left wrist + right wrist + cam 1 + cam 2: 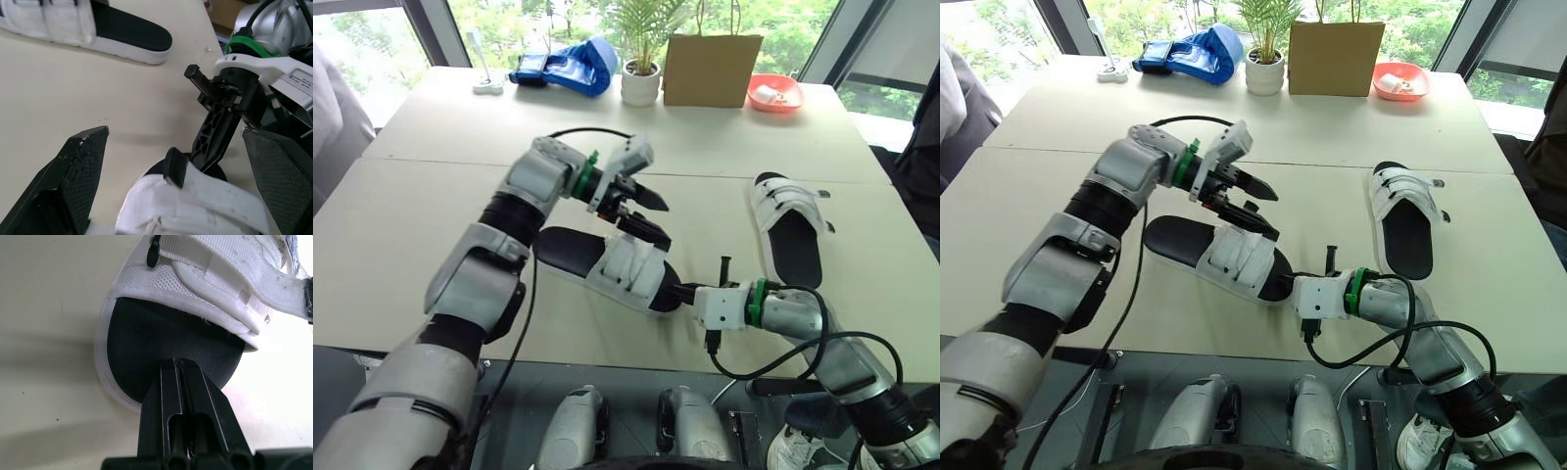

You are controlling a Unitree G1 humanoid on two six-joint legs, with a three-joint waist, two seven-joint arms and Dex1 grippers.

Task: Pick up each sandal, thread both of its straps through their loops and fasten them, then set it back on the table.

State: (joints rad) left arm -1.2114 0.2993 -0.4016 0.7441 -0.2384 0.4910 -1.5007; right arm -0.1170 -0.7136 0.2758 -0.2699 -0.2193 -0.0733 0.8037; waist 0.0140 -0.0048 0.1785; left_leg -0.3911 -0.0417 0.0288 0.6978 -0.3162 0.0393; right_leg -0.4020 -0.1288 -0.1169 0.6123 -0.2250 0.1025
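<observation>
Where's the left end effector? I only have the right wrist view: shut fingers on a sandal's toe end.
Observer: The left end effector is open, just above the strap end of that near sandal.
Operator: Where's the second sandal?
Observer: The far sandal lies flat on the table, to the robot's right of the near one and apart from it.
Operator: Any clutter near the work area?
Observer: None close. A potted plant and a paper bag stand at the table's far edge.
</observation>
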